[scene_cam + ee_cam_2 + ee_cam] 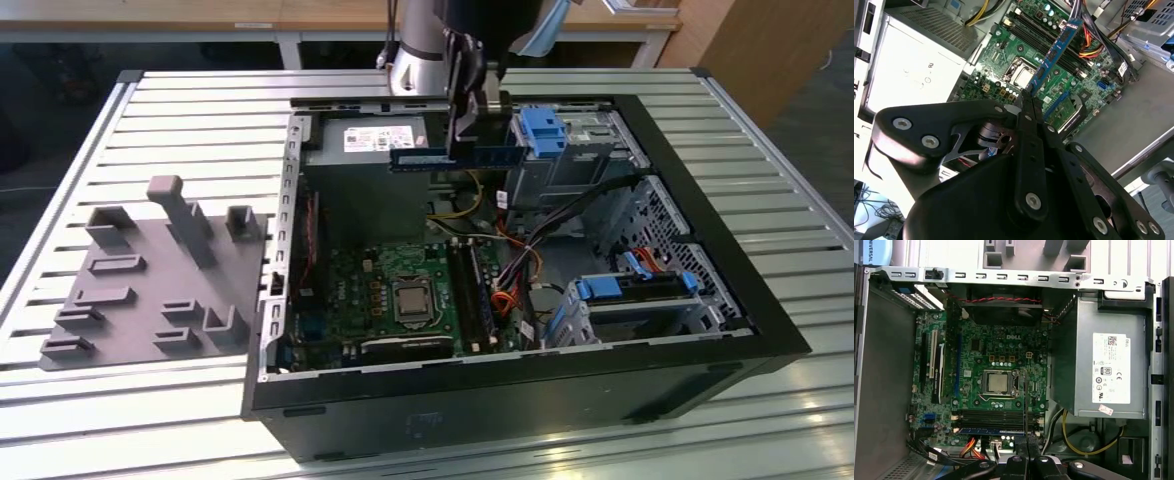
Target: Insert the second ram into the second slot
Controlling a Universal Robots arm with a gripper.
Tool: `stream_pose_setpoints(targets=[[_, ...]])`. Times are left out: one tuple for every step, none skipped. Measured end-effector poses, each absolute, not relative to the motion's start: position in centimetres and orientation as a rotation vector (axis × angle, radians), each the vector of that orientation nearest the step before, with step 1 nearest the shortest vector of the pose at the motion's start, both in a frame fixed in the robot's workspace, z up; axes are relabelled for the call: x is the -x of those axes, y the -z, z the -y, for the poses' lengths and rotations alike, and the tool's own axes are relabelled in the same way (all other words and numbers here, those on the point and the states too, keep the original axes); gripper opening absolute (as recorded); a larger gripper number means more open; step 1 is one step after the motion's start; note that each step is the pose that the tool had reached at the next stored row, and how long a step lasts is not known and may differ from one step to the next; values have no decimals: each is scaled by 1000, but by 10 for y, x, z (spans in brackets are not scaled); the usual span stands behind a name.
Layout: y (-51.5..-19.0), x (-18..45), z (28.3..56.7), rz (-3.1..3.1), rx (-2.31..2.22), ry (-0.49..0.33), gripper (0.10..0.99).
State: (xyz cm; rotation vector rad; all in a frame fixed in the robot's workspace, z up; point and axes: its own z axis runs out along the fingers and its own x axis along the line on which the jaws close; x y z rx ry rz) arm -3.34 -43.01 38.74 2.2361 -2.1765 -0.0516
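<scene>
Your hand (1026, 100) is clamped on the second ram (1054, 52), held above the open case (507, 400) near its power-supply edge. It looks light, stiff and fragile, so grip board edges, not chips.

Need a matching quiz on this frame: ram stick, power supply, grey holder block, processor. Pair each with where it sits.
Things:
1. ram stick
2. power supply
3. grey holder block
4. processor

Places:
A. on the slatted table, outside the case, on the exterior view's left
B. seated in the green board
C. clamped in the gripper, above the open case
D. metal box inside the case, carrying a white label

Pairs: 1-C, 2-D, 3-A, 4-B
</scene>
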Motion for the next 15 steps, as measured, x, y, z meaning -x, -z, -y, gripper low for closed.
stream_pose_setpoints(targets=[[-387,33,431,2176,-2236,51,118],[-387,33,432,2176,-2236,52,118],[-387,33,432,2177,-2236,52,118],[-387,33,433,2177,-2236,51,118],[-387,33,434,2176,-2236,51,118],[-387,33,434,2176,-2236,51,118],[-387,33,435,2176,-2236,51,118],[-387,33,435,2176,-2236,51,118],[-387,33,436,2176,-2236,51,118],[-387,33,436,2176,-2236,51,118],[-387,33,436,2176,-2236,51,118],[-387,33,436,2177,-2235,51,118],[-387,33,436,2177,-2235,51,118],[-387,33,436,2178,-2234,51,118],[-387,33,436,2180,-2232,51,118]])
